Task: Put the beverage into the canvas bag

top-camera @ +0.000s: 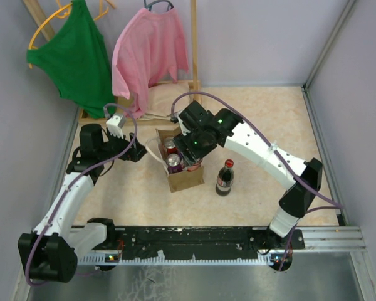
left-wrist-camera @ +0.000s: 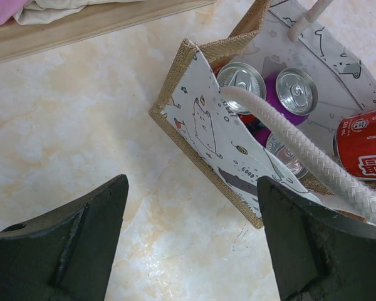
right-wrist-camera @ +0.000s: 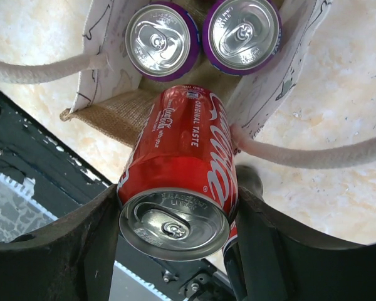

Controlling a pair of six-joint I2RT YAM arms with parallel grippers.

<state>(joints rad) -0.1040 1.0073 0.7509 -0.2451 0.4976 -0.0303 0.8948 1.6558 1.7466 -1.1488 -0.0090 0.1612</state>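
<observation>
— What is seen at the left?
— The left gripper [left-wrist-camera: 191, 244] is held spread wide, with nothing between its fingers, just beside the canvas bag [left-wrist-camera: 200, 119].
— And the bag itself?
— It is stood upright with its mouth open. Two purple-sided cans [right-wrist-camera: 160, 41] are seen upright inside it, and a white rope handle [left-wrist-camera: 301, 147] is bowed outward from the bag's left side.
— Where is the beverage found?
— A red cola can [right-wrist-camera: 182, 163] is clamped between the fingers of the right gripper [right-wrist-camera: 175, 232]. It is tilted, with its base pointed at the bag's mouth by the rim.
— Further right?
— A dark cola bottle [top-camera: 224, 179] is stood upright on the table [top-camera: 263, 119], near the bag but apart from it.
</observation>
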